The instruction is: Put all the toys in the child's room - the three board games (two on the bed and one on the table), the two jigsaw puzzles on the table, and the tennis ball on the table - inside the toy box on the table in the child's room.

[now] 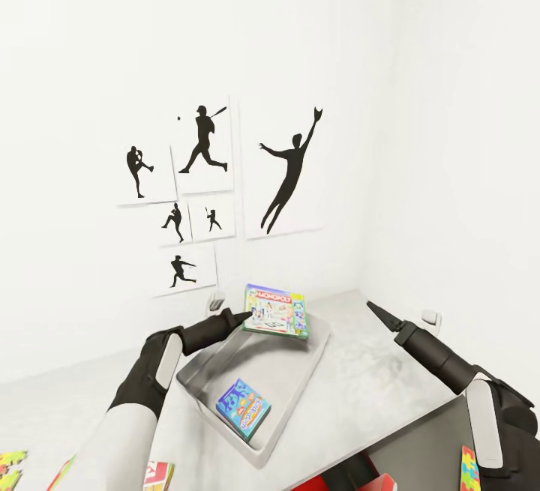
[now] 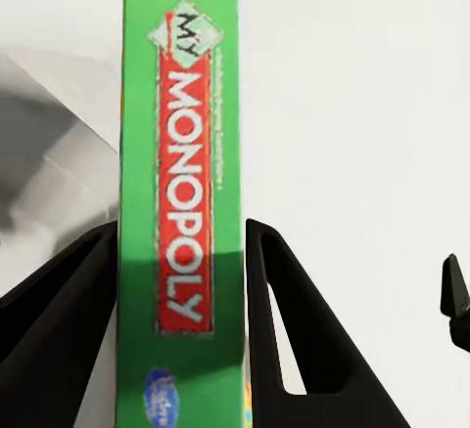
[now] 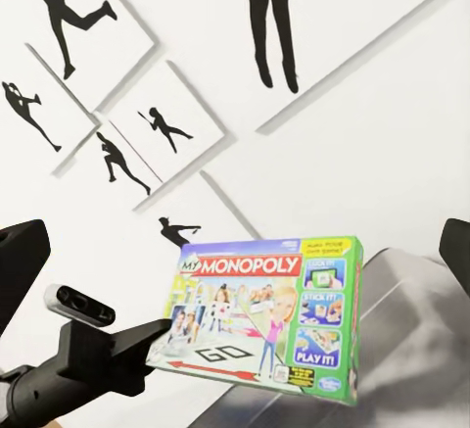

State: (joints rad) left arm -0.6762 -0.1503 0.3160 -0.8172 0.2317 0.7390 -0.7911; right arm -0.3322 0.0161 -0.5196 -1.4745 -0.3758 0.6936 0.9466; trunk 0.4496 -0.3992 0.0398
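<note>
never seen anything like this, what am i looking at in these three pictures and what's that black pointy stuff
These are simulator renders of a two-armed robot tidying toys. The big picture comes from a camera on its head, looking down over both arms. The other two come from cameras near each arm's end effector, looking along its fingers; the black pointy shapes are those fingers.

The left end effector is shut on the Monopoly box, holding it over the toy box, a grey open tray on the table. The left wrist view shows the box's green edge between the fingers. A blue board game already lies inside. The right end effector holds nothing; whether it is open, I cannot tell. Baseball silhouette posters hang on the wall.
</note>
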